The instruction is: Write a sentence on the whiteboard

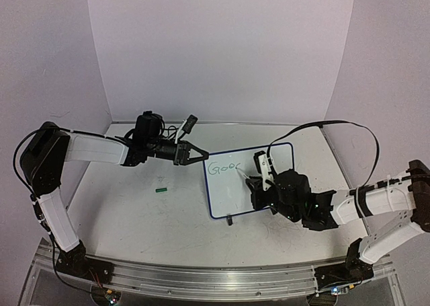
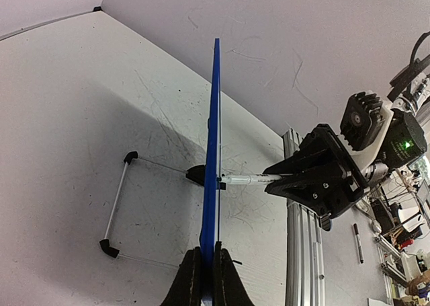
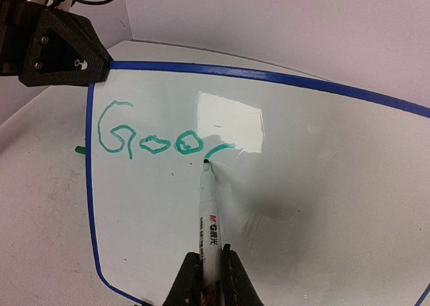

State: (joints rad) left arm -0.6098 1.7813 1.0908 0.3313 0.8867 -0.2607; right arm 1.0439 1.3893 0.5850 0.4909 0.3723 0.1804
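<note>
Our left claw [image 1: 193,153] clamps the whiteboard [image 1: 225,195] steady so our right claw [image 3: 207,269], gripping the marker [image 3: 209,215], can write.

Marker [image 3: 208,212] on whiteboard [image 3: 316,185] — (upper half)

Probably a robotics lab: white backdrop walls [image 1: 222,50], aluminium rail [image 1: 215,274] (cluttered, blurry bench [image 2: 406,235] beyond).
</note>
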